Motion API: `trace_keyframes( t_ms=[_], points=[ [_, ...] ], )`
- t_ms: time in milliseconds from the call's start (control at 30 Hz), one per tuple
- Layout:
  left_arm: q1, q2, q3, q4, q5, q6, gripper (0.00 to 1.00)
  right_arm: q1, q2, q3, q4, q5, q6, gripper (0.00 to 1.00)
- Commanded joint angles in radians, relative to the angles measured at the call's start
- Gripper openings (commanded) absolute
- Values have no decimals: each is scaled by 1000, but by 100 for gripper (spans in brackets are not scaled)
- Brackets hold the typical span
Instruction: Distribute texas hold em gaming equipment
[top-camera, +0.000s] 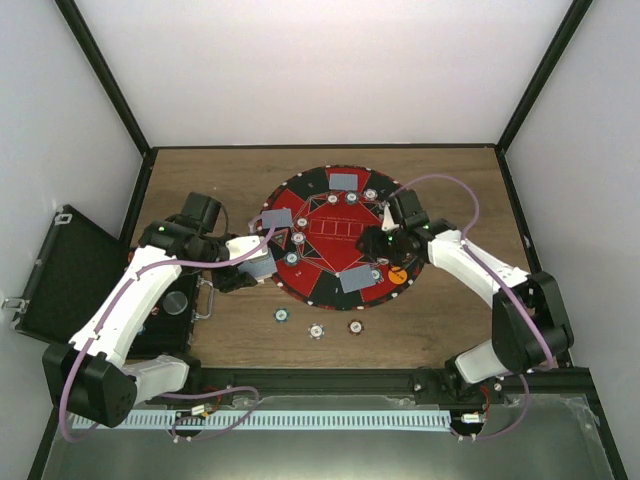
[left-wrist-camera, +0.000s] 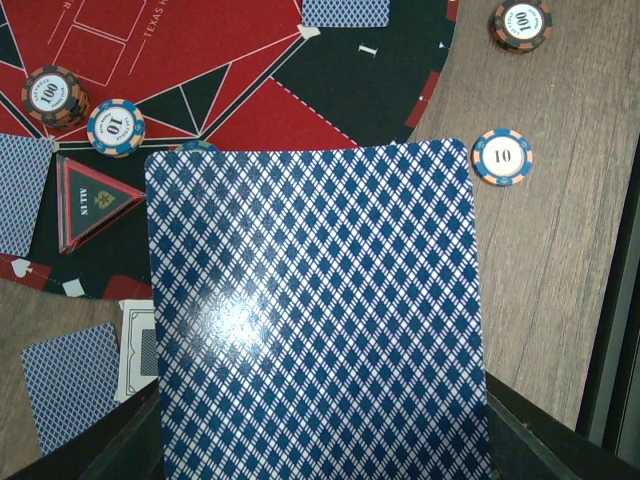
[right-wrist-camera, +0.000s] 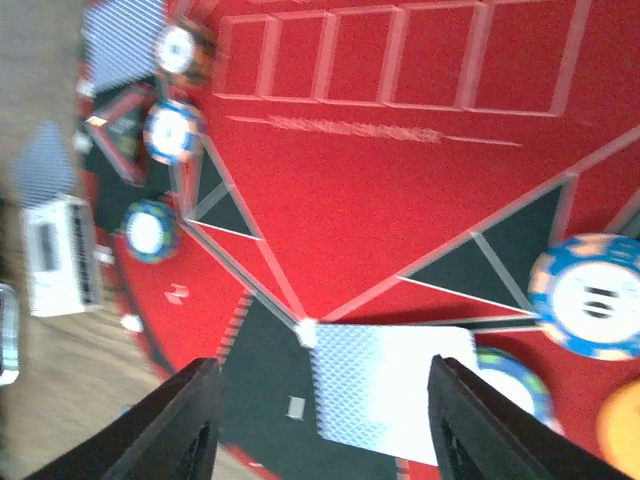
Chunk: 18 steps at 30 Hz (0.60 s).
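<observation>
Dealing looks partly done: cards (top-camera: 343, 181) and chips (top-camera: 369, 194) already lie at several seats of the poker mat (top-camera: 330, 262), the right gripper (right-wrist-camera: 330, 420) stands wide over a face-down card (right-wrist-camera: 390, 385) lying between its fingers, while the left gripper (left-wrist-camera: 320, 440) pinches a blue-backed card (left-wrist-camera: 320, 310), with loose chips (left-wrist-camera: 502, 157) waiting on the wood ahead of its fingertips.

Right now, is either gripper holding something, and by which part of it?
The left gripper holds one blue-backed playing card by its two side edges. The right gripper is open and holds nothing.
</observation>
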Motion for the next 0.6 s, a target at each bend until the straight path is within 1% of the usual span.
trace_keyframes(
  t_ms=[0, 133, 233, 400, 567],
  points=[
    [-3, 0, 12, 2, 33, 13, 4, 63, -34, 107, 15, -90, 47, 61],
    [-2, 0, 15, 4, 37, 9, 4, 145, -18, 138, 154, -274, 147, 71],
    [-2, 2, 21, 5, 40, 6, 4, 201, 12, 143, 285, -386, 232, 75],
    [-3, 1, 26, 16, 44, -5, 4, 273, 76, 163, 402, -469, 292, 77],
    [-2, 3, 27, 17, 45, -6, 4, 303, 127, 166, 483, -522, 334, 77]
  ],
)
